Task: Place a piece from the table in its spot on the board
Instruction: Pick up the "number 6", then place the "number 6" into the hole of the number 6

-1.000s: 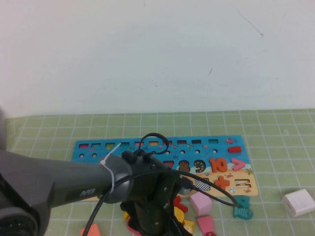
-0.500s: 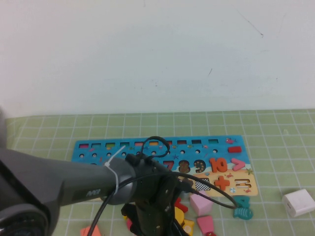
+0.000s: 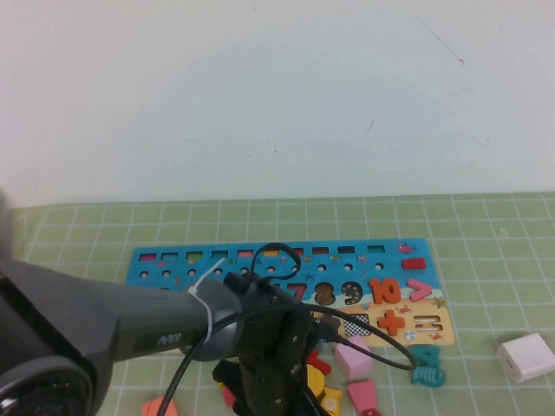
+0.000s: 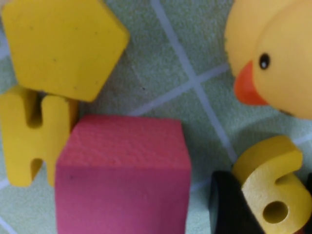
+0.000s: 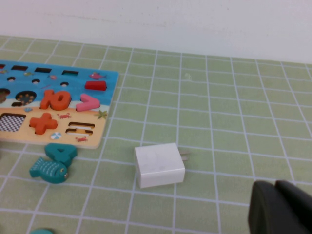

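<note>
The piece, a small yellow numeral 6 (image 4: 273, 190), stands tilted on the green mat in the left wrist view. My left gripper (image 4: 268, 204) is shut on it, one black finger (image 4: 229, 204) pressed against its side and the other just showing at the frame's edge. In the high view my left arm (image 3: 173, 325) hangs low over the loose pieces in front of the board (image 3: 390, 260) and hides both gripper and piece. The board's end also shows in the right wrist view (image 5: 63, 80). My right gripper (image 5: 278, 204) is shut and empty above the mat, right of the board.
Close around the 6 lie a yellow duck (image 4: 278, 53), a pink cube (image 4: 122, 175), a yellow pentagon block (image 4: 63, 46) and a yellow notched piece (image 4: 31, 136). A white charger (image 3: 525, 357) lies right of the board, and a teal fish (image 3: 427, 373) in front of the board's right end.
My left arm has sunk a little lower over the loose pieces, and its jaws have closed in on the yellow 6. The right arm has not moved.
</note>
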You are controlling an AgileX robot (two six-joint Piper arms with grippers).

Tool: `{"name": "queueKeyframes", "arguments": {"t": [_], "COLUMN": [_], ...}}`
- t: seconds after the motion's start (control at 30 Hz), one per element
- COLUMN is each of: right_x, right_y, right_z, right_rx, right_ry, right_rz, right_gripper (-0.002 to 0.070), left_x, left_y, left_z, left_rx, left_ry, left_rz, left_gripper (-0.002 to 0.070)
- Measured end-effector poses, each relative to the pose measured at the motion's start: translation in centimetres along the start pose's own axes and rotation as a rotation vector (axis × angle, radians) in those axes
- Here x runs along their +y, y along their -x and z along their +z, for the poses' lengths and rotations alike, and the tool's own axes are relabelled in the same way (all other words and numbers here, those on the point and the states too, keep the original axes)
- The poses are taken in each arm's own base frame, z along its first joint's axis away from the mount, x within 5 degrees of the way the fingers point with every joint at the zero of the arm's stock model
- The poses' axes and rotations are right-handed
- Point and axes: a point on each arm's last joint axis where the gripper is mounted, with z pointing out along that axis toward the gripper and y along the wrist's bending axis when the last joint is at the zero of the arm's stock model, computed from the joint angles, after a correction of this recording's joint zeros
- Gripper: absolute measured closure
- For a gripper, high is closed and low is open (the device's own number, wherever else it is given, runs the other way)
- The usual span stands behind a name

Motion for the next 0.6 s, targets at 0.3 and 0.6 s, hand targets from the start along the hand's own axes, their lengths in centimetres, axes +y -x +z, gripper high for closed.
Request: {"name": "queueKeyframes", "arguments": {"t": [0.3, 0.6], "right_x": [0.0, 0.0], "right_y": [0.0, 0.0], "right_z": [0.0, 0.0], "right_rx": [0.000, 0.000], "right_ry": [0.000, 0.000], "right_rz": [0.000, 0.000], "right_gripper": [0.0678, 0.0678], "left_x": [-0.1, 1.5], "left_y": [-0.4, 0.9], "left_z": [-5.3, -10.9], "left_rx": [-0.082, -0.149], "left_ry": [-0.021, -0.001], "left_rz": [0.017, 0.012], "left_gripper": [0.0410, 0.0410]}}
